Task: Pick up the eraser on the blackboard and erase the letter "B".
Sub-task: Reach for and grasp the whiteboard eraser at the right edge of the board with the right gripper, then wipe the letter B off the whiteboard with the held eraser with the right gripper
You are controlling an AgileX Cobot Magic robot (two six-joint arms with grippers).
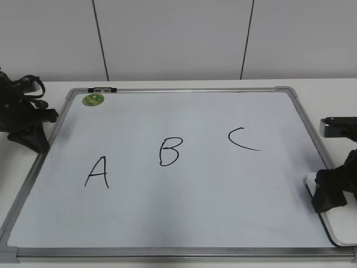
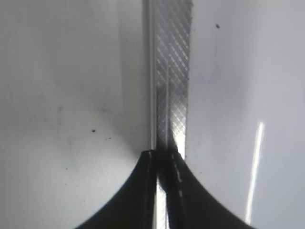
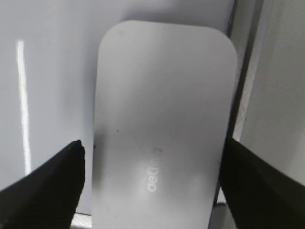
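Straddling the eraser [image 3: 162, 124], the right end effector [image 3: 152, 176] hangs with its two dark fingers [image 3: 52, 181] spread wide, one on each long side of the white block and neither plainly touching it. The eraser lies at the near right corner of the blackboard [image 1: 184, 223], hard against the silver frame, its long axis running away from the wrist camera so that the fingers span its narrow width. Grey lettering shows on its top face. In the exterior view the right end effector [image 1: 329, 192] sits directly over the eraser [image 1: 340, 223], hiding part of it. The letter "B" [image 1: 169, 152] stands near the middle of the board, between the black "A" [image 1: 97, 173] and "C" [image 1: 242, 139], well to the left of the eraser. The left end effector [image 2: 164, 157] rests at the board's far left edge over the frame rail, its fingers drawn together with nothing between them. The right arm is by far the nearer to the eraser; judging from this, closing across the block's width looks the step in hand. A green magnet [image 1: 93, 100] sits at the far left corner; the board rests on a white worktop [image 1: 346, 95].
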